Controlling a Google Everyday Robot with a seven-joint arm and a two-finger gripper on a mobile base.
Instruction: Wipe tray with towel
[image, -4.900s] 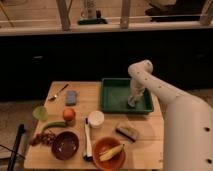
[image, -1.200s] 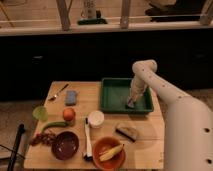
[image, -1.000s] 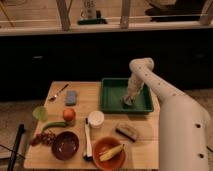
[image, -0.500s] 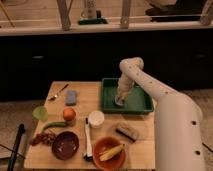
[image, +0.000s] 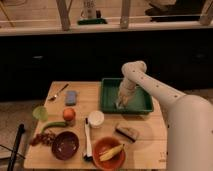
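One white robot arm reaches from the right down into the tray (image: 142, 102), a shallow dark-green rectangle on the far right part of the wooden desk (image: 87, 102). The hand (image: 121, 102) sits low over the tray floor, left of centre and towards the front rim. A pale patch at its tip looks like the towel (image: 120, 106), pressed against the floor. Whether the hand is clamped on the cloth cannot be told.

Earlier the hand was nearer the tray's right half. It has since swept left across the floor and come slightly forward. That reads as a wiping stroke under way, with the right and far parts likely due another pass.

The tray's long axis runs left to right, parallel to the desk's far edge. The towel is too bunched to show any direction.
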